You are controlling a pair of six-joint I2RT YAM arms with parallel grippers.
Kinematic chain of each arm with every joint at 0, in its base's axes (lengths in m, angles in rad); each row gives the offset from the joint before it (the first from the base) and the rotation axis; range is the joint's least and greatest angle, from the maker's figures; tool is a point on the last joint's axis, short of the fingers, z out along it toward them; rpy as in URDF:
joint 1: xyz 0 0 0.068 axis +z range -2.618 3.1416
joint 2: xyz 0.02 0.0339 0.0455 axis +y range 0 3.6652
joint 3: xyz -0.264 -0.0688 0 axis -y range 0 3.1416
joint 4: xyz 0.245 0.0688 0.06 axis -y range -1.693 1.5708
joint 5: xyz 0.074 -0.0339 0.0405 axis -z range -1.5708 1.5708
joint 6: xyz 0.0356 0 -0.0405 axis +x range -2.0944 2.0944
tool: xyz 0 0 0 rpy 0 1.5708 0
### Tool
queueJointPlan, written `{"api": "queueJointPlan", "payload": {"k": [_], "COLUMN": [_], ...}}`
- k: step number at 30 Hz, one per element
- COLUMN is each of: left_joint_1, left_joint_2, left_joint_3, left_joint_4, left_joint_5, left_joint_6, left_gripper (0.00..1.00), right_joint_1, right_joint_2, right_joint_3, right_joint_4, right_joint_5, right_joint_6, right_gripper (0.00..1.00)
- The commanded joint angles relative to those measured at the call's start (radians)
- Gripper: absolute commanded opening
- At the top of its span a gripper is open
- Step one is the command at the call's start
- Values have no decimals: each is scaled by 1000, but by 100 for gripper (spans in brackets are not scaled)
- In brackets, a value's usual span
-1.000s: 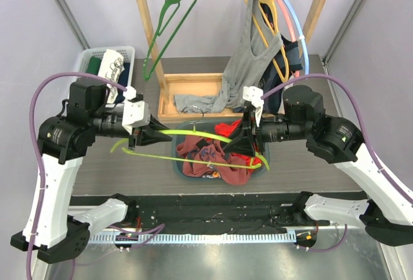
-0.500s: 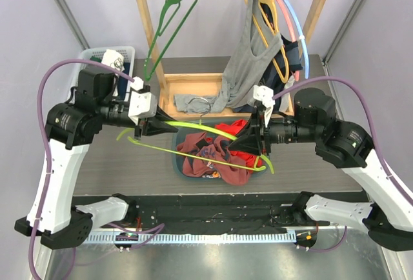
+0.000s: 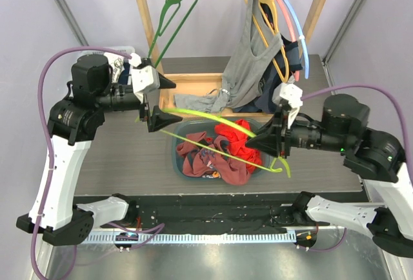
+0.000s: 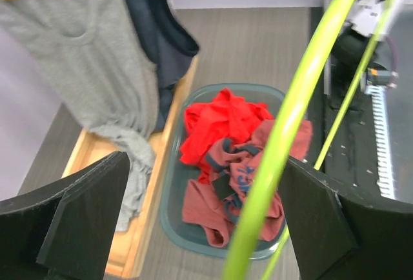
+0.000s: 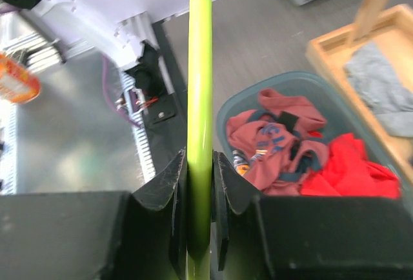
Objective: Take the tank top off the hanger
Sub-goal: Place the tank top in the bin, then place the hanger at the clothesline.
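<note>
Green hanger [image 4: 288, 135] aslant over the clothes bin [image 3: 176, 157], wooden rack [image 3: 147, 28] behind; bare tabletop [image 3: 122, 164] left of bin.

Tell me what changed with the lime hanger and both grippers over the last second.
The left gripper opened and let go of the lime hanger, moving up toward the rack. The right gripper, still clamped on the hanger, drew it to the right. The gray tank top stayed hanging on the rack, and the clothes stayed in the bin.
</note>
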Motion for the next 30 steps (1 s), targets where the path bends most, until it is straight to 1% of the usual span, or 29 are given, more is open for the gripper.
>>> {"api": "queueJointPlan", "payload": {"k": [1,2,3,5,6,10,11,13,15,18,22,28,30], "left_joint_1": [7,10,10,9,10,15,15,15,16,15,15,16,15], "left_joint_2": [-30,-39,-53,-65,-70,-79,-82,-93,-97,-95,-68,-122,-142], "left_joint_3": [23,22,19,10,8,11,5,-7,-29,-46,-20,-69,-79], "left_joint_4": [140,158,172,222,241,287,294,301,299,269,169,189,192], "left_joint_5": [-144,-182,-255,-352,-444,-543,-557,-593,-618,-656,-676,-656,-650], "left_joint_6": [-120,-137,-148,-206,-233,-336,-383,-422,-451,-447,-447,-435,-431], "left_gripper": [100,100,100,100,100,100,100,100,100,100,100,100,100], "right_joint_1": [5,5,5,5,3,5,5,5,5,5,5,6,5], "right_joint_2": [-18,-11,16,44,76,149,163,214,254,334,453,611,660], "right_joint_3": [153,205,231,297,314,360,363,368,378,412,495,657,687], "right_joint_4": [-53,-98,-122,-183,-194,-177,-145,-111,-65,-4,31,79,88], "right_joint_5": [217,259,359,440,519,654,682,746,777,807,870,935,963], "right_joint_6": [-11,-11,-2,3,14,34,34,43,46,43,22,-3,-6], "right_gripper": [1,1,1,1,1,1,1,1,1,1,1,1,1]}}
